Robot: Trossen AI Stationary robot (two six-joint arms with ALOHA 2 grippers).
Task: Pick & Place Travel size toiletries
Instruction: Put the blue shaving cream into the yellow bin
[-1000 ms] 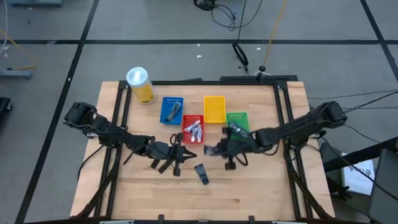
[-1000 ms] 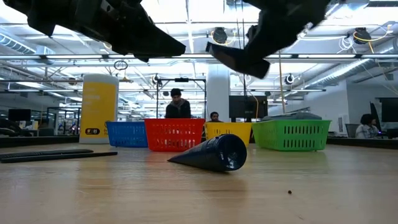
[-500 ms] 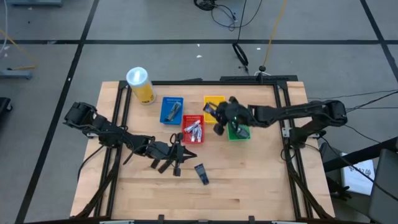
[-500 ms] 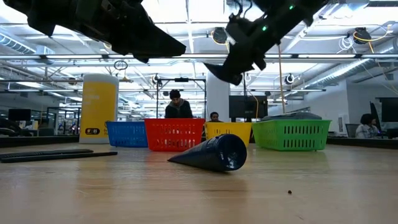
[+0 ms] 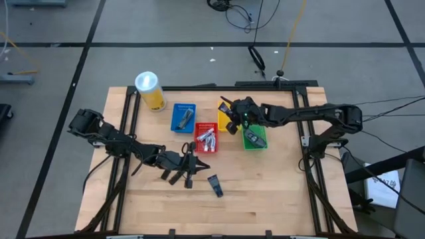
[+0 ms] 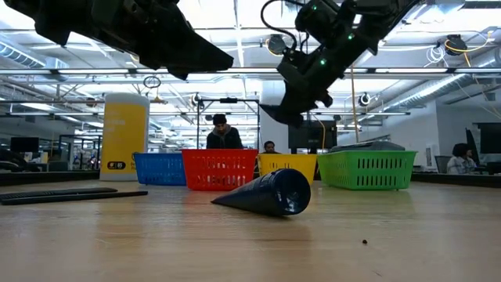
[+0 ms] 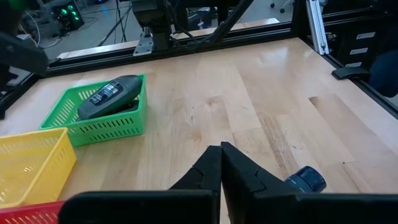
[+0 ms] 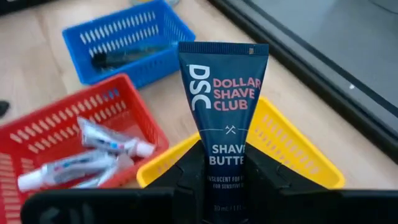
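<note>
My right gripper (image 5: 230,118) hangs over the yellow basket (image 5: 229,126), shut on a dark blue tube (image 8: 222,93) printed "Dollar Shave Club". A second dark blue tube (image 5: 215,184) lies on its side on the table near the front, also in the low view (image 6: 266,193). My left gripper (image 5: 189,166) hovers shut just left of that lying tube, holding nothing. Silvery-white mini tubes (image 8: 93,152) lie in the red basket (image 5: 206,137). A dark grey rounded piece (image 7: 109,96) lies in the green basket (image 5: 254,136), and a dark item (image 8: 124,56) in the blue basket (image 5: 183,117). My right gripper pinches the tube's lower end (image 8: 222,163), just under the "Shave Butter" print, between its two fingers (image 8: 186,171), one on each side. The tube sticks out forward past the fingertips with its flat crimped end (image 8: 222,48) farthest away. It is lifted clear, above the yellow basket.
The baskets stand in a cluster at the table's far middle. A tall yellow canister (image 5: 150,89) with a white lid stands at the far left. Bare wood (image 5: 279,192) spreads across the near half. People sit in the room beyond the table (image 6: 223,133).
My right gripper has carried the dark blue tube from above the table's middle toward the far edge, past the green basket, to a spot over the yellow basket. It has rolled on the way. The tube stays clear of the table.
</note>
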